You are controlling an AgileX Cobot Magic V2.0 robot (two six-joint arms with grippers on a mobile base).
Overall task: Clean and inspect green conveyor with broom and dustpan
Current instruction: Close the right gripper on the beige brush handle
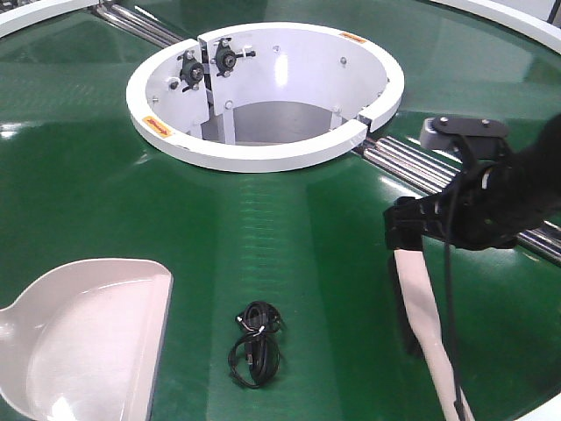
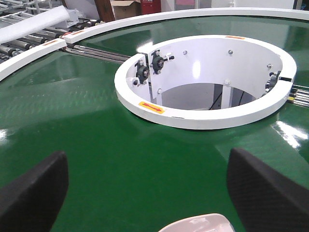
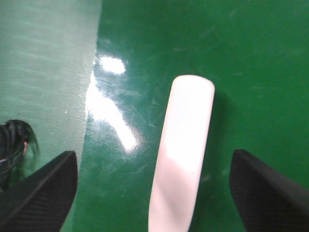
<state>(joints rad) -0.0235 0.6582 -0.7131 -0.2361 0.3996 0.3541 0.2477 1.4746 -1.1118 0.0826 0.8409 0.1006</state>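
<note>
The green conveyor (image 1: 289, 228) fills the front view, with its white ring-shaped hub (image 1: 263, 153) at the back. On the belt at the right lies the beige broom (image 1: 425, 307), its flat handle pointing away from me. My right gripper (image 1: 412, 241) hangs over its far end. In the right wrist view the broom (image 3: 186, 140) lies between the wide-apart fingers (image 3: 48, 193) of my right gripper (image 3: 154, 159), untouched. The beige dustpan (image 1: 88, 342) rests at the lower left. My left gripper (image 2: 147, 164) stands open above the belt, with the dustpan's edge (image 2: 193, 224) well below it.
A coiled black cable (image 1: 254, 342) lies on the belt between dustpan and broom; it also shows in the right wrist view as a cable (image 3: 12, 145) at the left edge. Silver rollers (image 1: 412, 162) run in seams beside the hub. A white outer rim (image 2: 29, 58) bounds the belt.
</note>
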